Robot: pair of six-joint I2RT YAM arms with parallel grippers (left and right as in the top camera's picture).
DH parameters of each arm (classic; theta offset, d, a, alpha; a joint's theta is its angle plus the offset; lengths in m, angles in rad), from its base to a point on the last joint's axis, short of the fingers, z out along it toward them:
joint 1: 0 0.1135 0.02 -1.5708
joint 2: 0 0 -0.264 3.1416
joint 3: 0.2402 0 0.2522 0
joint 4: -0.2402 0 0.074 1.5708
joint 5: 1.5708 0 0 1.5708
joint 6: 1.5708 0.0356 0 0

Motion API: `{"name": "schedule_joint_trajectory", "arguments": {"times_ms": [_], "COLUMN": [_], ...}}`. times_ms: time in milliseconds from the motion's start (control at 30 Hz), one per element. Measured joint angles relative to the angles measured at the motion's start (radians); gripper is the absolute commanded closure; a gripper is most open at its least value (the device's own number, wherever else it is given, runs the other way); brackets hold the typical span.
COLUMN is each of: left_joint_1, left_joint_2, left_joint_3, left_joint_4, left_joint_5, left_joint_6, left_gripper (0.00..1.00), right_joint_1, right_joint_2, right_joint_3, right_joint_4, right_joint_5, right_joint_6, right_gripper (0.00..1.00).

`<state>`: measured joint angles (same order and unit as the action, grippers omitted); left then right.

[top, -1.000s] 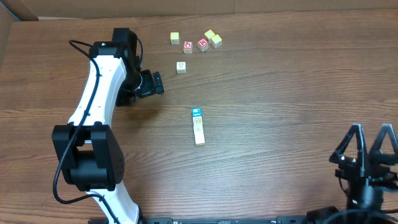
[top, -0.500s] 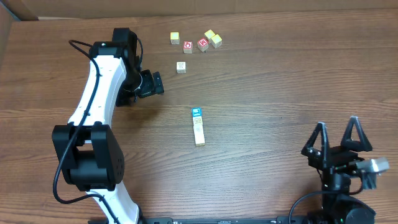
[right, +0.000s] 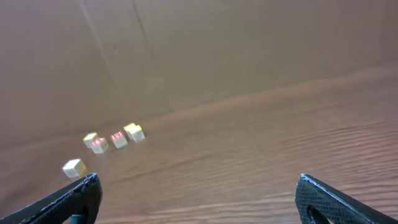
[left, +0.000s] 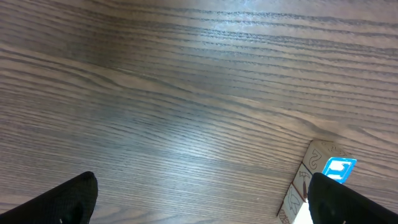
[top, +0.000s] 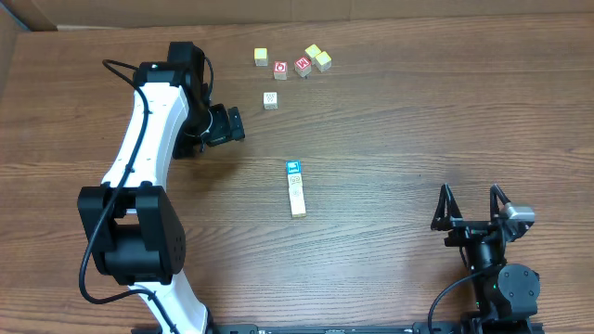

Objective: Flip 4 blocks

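**A:** Two pincers to account for. How does the left pincer (left: 202,194) stand?

**B:** Spread wide. Its dark fingertips (left: 68,199) sit in the lower corners of its own camera's view, with bare tabletop (left: 155,93) and part of the row of blocks between them. It has hold of nothing.

**A:** And the right pincer (top: 471,199)?

**B:** The same. It gapes and is empty, with its fingers pointing out over the wood.

**A:** Where are the blocks (top: 296,190)?

**B:** They lie end to end in a short row on the tabletop, in neither pincer's grip. In the left wrist view the row runs in beside that pincer's right fingertip and is partly hidden behind it. Whether it touches the fingertip I cannot tell. The blue-faced block (left: 339,168) is at the row's far end. The right pincer is well apart from the row, which lies ahead of it and off to its left.

**A:** Anything else?

**B:** There are loose cubes (right: 112,140) far ahead of the right pincer, toward its left finger. They are blurred, though yellow and red faces show.
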<state>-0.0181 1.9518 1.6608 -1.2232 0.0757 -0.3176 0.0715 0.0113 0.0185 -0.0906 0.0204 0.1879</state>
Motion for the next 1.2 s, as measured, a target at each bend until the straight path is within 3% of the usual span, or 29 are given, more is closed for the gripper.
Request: {"name": "schedule_joint_trajectory", "arguments": {"times_ms": [367, 1200], "left_joint_1": [0.0, 0.0], "left_joint_2": [0.0, 0.0], "left_joint_3": [0.0, 0.0], "left_joint_4": [0.0, 0.0], "left_joint_5": [0.0, 0.0], "left_joint_6": [0.0, 0.0], "left_gripper": [0.0, 0.0], "right_joint_1": [0.0, 0.0], "right_joint_2": [0.0, 0.0], "right_joint_3": [0.0, 0.0], "right_joint_4": [0.0, 0.001], "right_joint_5": [-0.04, -0.042], "right_joint_6": [-0.185, -0.211], "right_gripper": [0.0, 0.0]}}
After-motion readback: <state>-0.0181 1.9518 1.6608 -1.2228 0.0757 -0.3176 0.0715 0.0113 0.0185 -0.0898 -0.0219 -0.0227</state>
